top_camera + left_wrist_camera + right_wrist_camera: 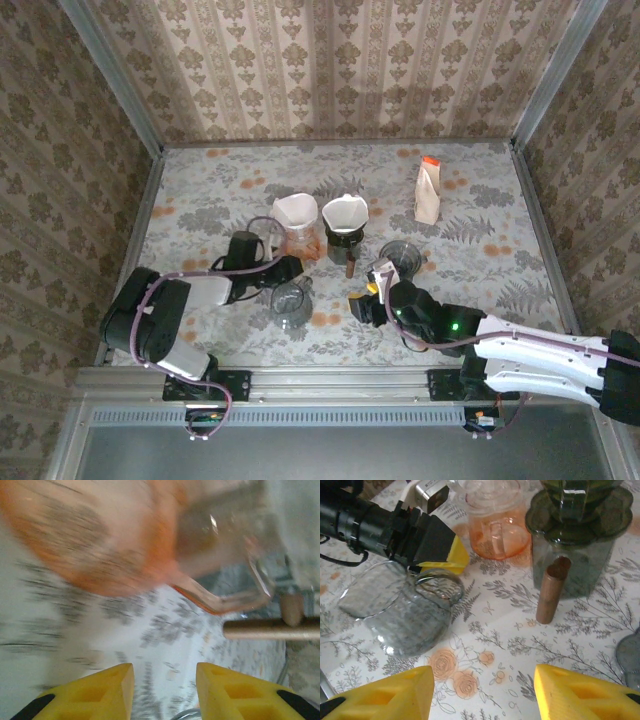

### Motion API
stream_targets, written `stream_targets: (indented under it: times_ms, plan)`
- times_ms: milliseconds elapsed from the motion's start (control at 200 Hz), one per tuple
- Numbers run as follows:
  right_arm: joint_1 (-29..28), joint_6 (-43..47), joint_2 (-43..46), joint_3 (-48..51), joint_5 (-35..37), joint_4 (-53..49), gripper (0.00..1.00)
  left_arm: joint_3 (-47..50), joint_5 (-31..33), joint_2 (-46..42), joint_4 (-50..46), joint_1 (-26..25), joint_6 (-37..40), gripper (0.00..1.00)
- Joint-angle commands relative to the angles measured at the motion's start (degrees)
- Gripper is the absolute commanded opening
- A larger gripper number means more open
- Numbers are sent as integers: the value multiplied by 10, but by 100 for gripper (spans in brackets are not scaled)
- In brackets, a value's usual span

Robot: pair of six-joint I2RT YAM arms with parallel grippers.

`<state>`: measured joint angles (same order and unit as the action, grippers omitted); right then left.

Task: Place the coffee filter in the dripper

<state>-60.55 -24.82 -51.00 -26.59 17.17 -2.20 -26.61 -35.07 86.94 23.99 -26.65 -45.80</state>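
Note:
Two drippers stand mid-table. An orange dripper (300, 243) holds a white coffee filter (295, 210). A dark dripper (344, 243) with a wooden handle (551, 592) holds another white filter (345, 212). My left gripper (290, 268) hovers just in front of the orange dripper (100, 540). Its yellow fingers (112, 685) stand apart, and bare tablecloth shows between the tips. A glass rim peeks in low between them. My right gripper (362, 300) is open over the cloth, short of the dark dripper (577, 535), with nothing between its fingers (405, 690).
A clear glass carafe (291, 303) sits under the left gripper, near the front. A second glass vessel (400, 258) stands right of the dark dripper. A paper bag with an orange top (428, 190) stands at the back right. Walls close in the table.

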Motion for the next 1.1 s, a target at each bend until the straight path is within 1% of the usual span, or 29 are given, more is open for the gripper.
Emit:
stream_targets:
  times_ms: [0,135,225,330,515,625,840,970,1045,1095]
  plan:
    - [-3,-27,8,-4,35,-42,56,3,24,16,59,-53,-43,39]
    - [-3,-53,40,-5,73,-91,57,-14,44,25,65,-120,-55,39]
    - [-3,-73,72,-4,96,-119,58,-26,46,29,71,-149,-63,39]
    - [-3,-88,100,-2,119,-144,59,-21,55,15,74,-154,-72,40]
    - [-3,-107,103,-2,121,-156,59,-5,91,-40,23,-148,-67,41]
    - [-3,-110,99,-2,121,-148,59,7,121,-99,-39,-146,-52,43]
    - [-3,-104,80,-17,124,-148,60,35,148,-218,-166,-146,-43,50]
    - [-3,-102,74,-26,128,-151,61,60,188,-319,-263,-144,-42,56]
    - [-3,-102,74,-29,129,-154,61,61,225,-394,-328,-143,-40,65]
    - [-2,-102,74,-32,130,-159,62,57,247,-446,-371,-142,-35,74]
